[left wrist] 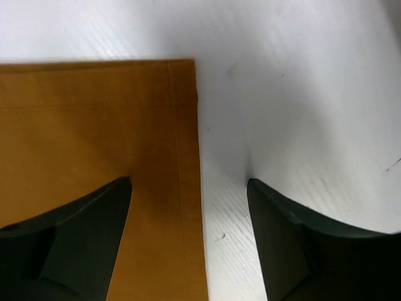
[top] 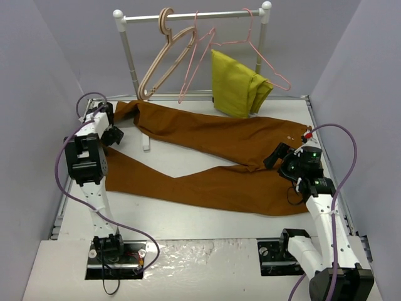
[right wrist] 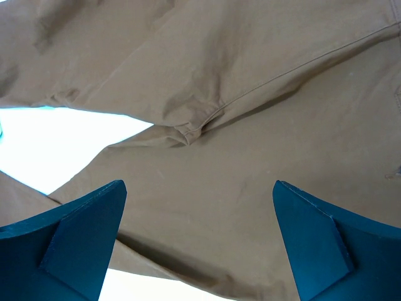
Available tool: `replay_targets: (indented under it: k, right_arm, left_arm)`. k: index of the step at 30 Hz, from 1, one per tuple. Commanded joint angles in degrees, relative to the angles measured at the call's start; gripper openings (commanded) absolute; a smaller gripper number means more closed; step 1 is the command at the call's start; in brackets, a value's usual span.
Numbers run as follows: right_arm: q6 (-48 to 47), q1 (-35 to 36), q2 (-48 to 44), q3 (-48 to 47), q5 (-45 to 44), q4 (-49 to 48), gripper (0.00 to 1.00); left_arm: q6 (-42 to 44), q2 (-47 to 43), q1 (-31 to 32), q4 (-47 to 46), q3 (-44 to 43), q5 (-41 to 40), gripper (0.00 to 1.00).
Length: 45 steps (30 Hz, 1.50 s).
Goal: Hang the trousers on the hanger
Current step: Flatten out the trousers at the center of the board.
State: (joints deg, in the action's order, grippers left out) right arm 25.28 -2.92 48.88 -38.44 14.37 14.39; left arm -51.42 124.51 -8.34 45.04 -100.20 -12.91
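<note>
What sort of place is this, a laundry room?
Probably a robot test cell, not a home: a left arm and right arm bolted to a white table, plain grey walls closing it in, and a small clothes rail behind spread trousers.

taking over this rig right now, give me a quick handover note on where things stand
Left gripper: open, holding nothing, fingers either side of a leg hem of the trousers.
Right gripper: open, holding nothing, above the crotch area.
Trousers lie flat on the table, legs spread in a V. The pink hanger hangs bare on the rail.
Done: nothing yet.
Left: grasp the trousers and drape them on the hanger.
</note>
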Motion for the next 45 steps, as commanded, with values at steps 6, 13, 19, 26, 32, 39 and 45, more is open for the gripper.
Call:
replay_targets:
  k: [6,13,19,26,32,39,45]
  right_arm:
    - [-1.20,0.72,0.77,-1.47,0.75,0.55,1.00]
    - [-1.11,0.72,1.30,-1.64,0.04,0.72,1.00]
    - [-1.11,0.63,1.13,-1.56,0.04,0.64,1.00]
    - [-1.20,0.63,0.51,-1.64,0.31,0.64,1.00]
    - [-1.28,0.72,-0.19,-2.08,0.39,0.72,1.00]
    - [-0.14,1.16,-0.37,-2.43,1.62,0.72,1.00]
    - [0.91,4.48,0.60,-2.52,3.12,1.16,1.00]
  left_arm:
    - [-0.79,2.40,-1.42,4.53,-0.26,-1.59,0.65]
    - [-0.53,3.37,-1.33,5.15,5.19,-3.53,0.26]
    - [0.00,1.27,-1.42,4.27,9.41,-2.92,0.02]
    - [4.22,-6.98,-1.42,3.13,5.82,-2.22,0.02]
    - [5.72,-18.06,-1.33,1.29,-2.87,2.79,0.02]
    - [5.98,-35.96,-1.50,0.84,3.94,3.86,0.02]
    - [-0.43,-61.60,-7.11,-1.97,32.80,3.24,0.02]
